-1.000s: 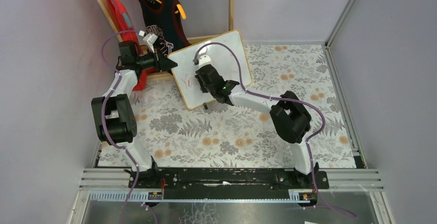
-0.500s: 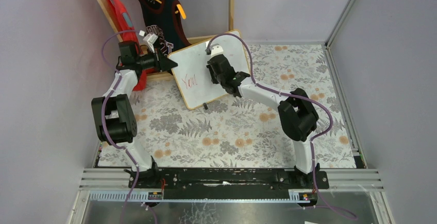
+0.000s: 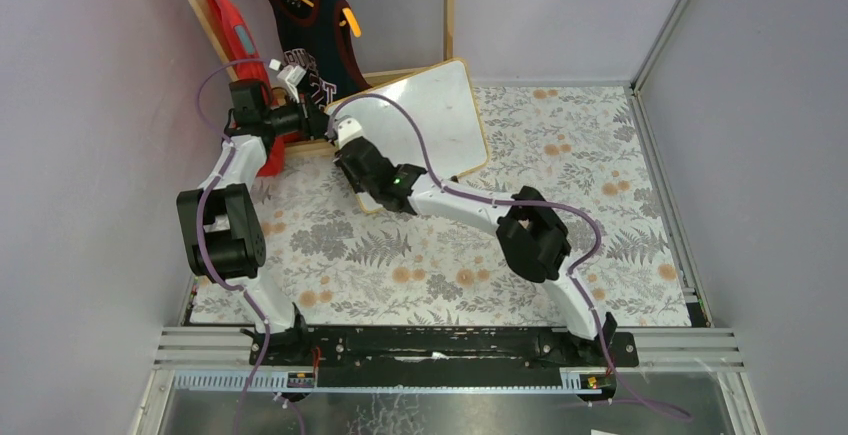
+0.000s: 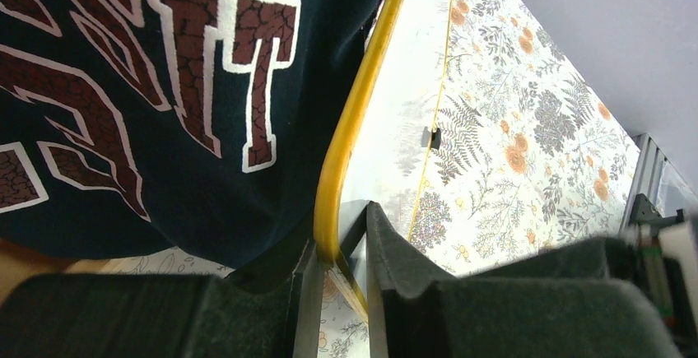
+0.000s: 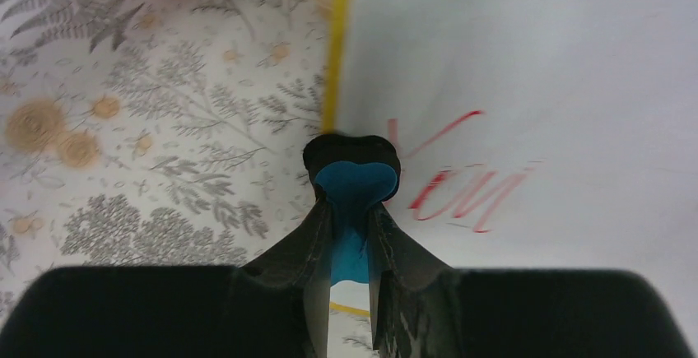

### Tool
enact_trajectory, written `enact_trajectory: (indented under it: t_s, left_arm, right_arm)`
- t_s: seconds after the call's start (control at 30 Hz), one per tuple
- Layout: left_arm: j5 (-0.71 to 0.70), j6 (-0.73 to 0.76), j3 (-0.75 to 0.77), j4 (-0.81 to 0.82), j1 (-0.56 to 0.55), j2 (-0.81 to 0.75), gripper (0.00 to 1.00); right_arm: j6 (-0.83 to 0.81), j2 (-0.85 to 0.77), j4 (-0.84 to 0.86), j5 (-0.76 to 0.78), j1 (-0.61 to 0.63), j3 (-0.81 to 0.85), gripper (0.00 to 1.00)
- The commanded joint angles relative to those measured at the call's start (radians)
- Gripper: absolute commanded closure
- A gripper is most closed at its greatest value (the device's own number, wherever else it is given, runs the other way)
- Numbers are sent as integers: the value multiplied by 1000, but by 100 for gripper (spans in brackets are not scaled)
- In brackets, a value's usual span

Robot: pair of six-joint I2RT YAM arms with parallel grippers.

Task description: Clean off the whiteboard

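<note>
The whiteboard (image 3: 435, 115) leans tilted at the back of the floral table, white with a light-wood frame. My left gripper (image 3: 322, 121) is shut on its left frame edge (image 4: 350, 140). My right gripper (image 3: 350, 148) is shut on a blue eraser with a black pad (image 5: 352, 183), pressed on the board's lower left part. Smeared red handwriting (image 5: 461, 185) lies just right of the eraser in the right wrist view; the arm hides it in the top view.
A dark jersey (image 3: 305, 25) with maroon letters (image 4: 148, 70) and a red garment (image 3: 228, 20) hang on a wooden rack (image 3: 195, 5) behind the board. The floral table cover (image 3: 560, 145) spreads in front. Grey walls close in on both sides.
My right gripper has swept with the eraser from the board's upper middle to its lower left, over the red writing. The left gripper has kept its hold on the frame.
</note>
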Motion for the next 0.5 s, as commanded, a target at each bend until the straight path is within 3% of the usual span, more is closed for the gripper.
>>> enact_trajectory:
  t_s: [0.0,0.47]
  left_arm:
    - [-119,124,-34,-53,-8,9,100]
    - [-124,142,-51,-60,-8,0,100]
  right_arm:
    - [-5,25,17,-31,21,76,100]
    - [-67,-14,30,60,-40,13,100]
